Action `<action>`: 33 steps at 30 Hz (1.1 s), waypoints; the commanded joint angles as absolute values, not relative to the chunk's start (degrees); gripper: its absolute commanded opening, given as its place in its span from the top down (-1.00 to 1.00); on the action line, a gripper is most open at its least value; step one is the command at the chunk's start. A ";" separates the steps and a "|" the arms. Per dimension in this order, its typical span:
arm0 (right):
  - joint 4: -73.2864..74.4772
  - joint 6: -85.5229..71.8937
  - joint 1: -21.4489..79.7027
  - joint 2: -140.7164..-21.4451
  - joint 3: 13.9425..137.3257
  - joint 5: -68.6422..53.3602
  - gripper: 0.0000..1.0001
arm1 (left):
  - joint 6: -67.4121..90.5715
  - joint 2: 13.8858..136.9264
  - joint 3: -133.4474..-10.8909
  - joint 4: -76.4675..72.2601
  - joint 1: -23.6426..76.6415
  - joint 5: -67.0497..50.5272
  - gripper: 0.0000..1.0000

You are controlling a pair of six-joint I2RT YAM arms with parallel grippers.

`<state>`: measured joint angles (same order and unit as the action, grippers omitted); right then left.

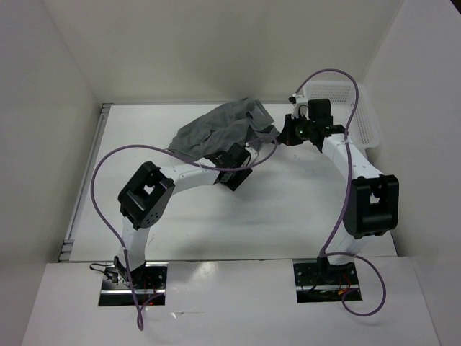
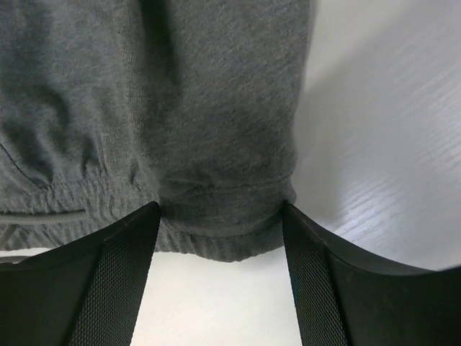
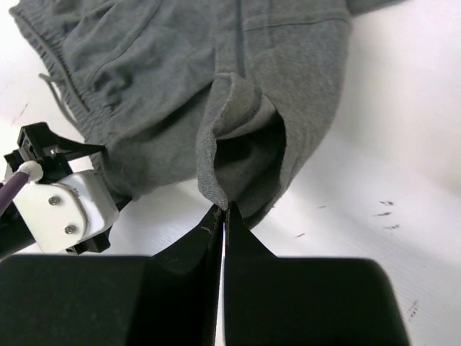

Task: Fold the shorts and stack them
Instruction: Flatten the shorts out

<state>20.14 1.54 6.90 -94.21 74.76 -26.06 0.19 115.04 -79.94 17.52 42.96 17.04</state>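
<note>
A: How is the left arm posed?
B: It is seen bent at the elbow above its base, with the forearm laid low across the table point(image 1: 288, 216) toward the middle. Its wrist is set against the near edge of the shorts point(image 1: 216, 128). The left gripper point(image 2: 220, 210) is held wide, and the waistband point(image 2: 216, 241) is framed in the gap, met by both fingertips but not squeezed

A: And the right arm?
B: It is raised from its base to a high elbow, then stretched forward and inward, so that the wrist is brought to the right-hand edge of the cloth. The right gripper point(image 3: 222, 216) is pressed together to a thin slit. A hem of one leg is pinched at its tip, and the fabric there is drawn up into a small peak

A: Where are the shorts found?
B: They are spread in a crumpled heap on the far middle of the table, between the two wrists. A drawstring can be made out along the waistband in the right wrist view

A: Which containers are seen?
B: A white mesh basket point(image 1: 364, 122) is set in the far right corner, just beside the right wrist. Part of its inside is masked by the arm and a purple cable point(image 1: 333, 71), so its contents cannot be told. The shorts are seen outside it
</note>
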 commanded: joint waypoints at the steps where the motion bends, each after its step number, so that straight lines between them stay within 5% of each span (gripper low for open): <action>1: 17.14 1.32 6.24 -90.44 73.57 -25.40 1.00 | 0.00 117.15 -79.55 13.89 43.07 18.79 -0.52; 5: 16.61 1.32 6.24 -90.44 73.04 -25.40 1.00 | 0.00 117.16 -78.40 14.41 43.07 16.54 -0.33; 8: 16.00 1.32 6.24 -90.44 72.51 -25.40 1.00 | 0.00 118.30 -78.40 15.73 43.07 14.24 0.18; 9: 16.00 1.32 6.24 -90.44 72.51 -24.70 1.00 | 0.00 118.91 -77.88 16.25 43.07 13.72 0.49; 13: 14.85 0.79 6.24 -92.29 75.40 -22.68 1.00 | 0.00 116.38 -75.86 16.96 39.48 13.71 0.87; 22: 16.95 1.41 1.85 -95.71 83.50 -21.96 1.00 | 0.00 96.35 -76.74 27.75 13.81 14.94 0.93; 33: 38.56 26.07 5.43 -87.80 71.73 -36.12 1.00 | 0.00 80.52 -59.78 41.30 15.46 14.76 0.93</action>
